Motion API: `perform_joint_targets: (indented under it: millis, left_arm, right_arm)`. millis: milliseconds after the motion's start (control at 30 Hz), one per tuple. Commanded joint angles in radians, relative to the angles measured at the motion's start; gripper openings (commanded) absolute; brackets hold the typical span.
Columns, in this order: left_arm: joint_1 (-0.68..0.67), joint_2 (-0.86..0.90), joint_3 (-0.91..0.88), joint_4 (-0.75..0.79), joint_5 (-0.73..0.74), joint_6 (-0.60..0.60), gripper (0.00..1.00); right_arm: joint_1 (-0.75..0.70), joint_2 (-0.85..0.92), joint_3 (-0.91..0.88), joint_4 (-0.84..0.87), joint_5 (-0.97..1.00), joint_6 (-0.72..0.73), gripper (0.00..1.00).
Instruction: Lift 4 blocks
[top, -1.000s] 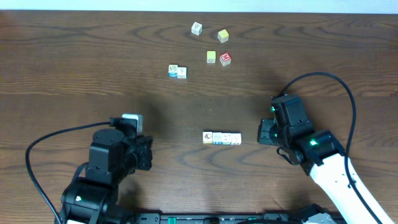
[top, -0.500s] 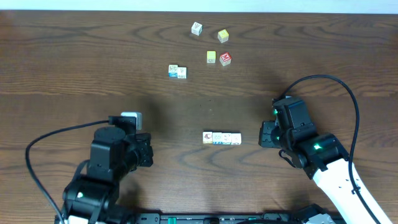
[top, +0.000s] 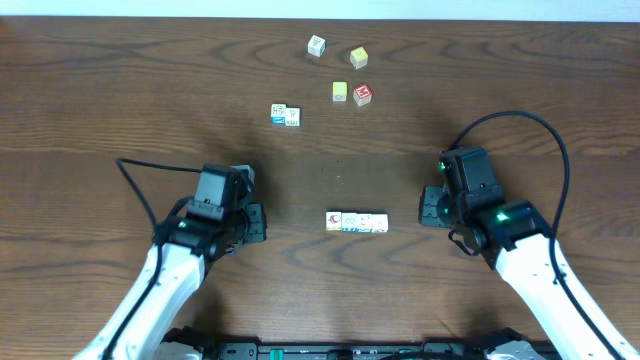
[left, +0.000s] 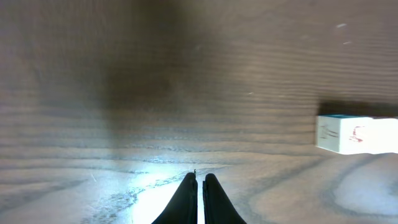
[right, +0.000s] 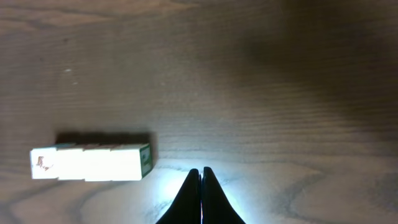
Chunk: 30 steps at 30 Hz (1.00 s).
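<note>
Cream blocks (top: 357, 222) w/ blue & red marks, dk-brown wood-grain table (top: 120, 90), one red-top cube (top: 362, 94)

Overhead view: evenly lit, sharp, only faint soft shadows on table (top: 100, 150) mid-frame. Both wrist views dim, darkest twd top, w/ white glare patch at bottom centre. Blocks (right: 90, 163) blown out, detail lost, dark shadow strip above them. Wood grain soft.
</note>
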Motion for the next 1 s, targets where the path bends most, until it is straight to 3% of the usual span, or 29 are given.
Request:
perform_joint_targets:
  millis: [0, 167, 567, 967]
  left_arm:
    - [-0.002, 0.026, 0.076, -0.006, 0.011, -0.054, 0.07]
    - [-0.002, 0.018, 0.089, 0.044, 0.189, 0.089, 0.07]
    - [-0.002, 0.057, 0.088, 0.067, 0.192, 0.163, 0.07]
    - [-0.05, 0.222, 0.088, 0.126, 0.196, 0.156, 0.07]
  right_arm:
    - [-0.034, 0.034, 0.024, 0.005, 0.009, 0.005, 0.01]
    - [-0.07, 0.074, 0.024, 0.053, -0.124, -0.074, 0.01]
    - [-0.083, 0.181, 0.024, 0.11, -0.193, -0.119, 0.01]
    - [-0.079, 0.195, 0.023, 0.089, -0.192, -0.103, 0.01]
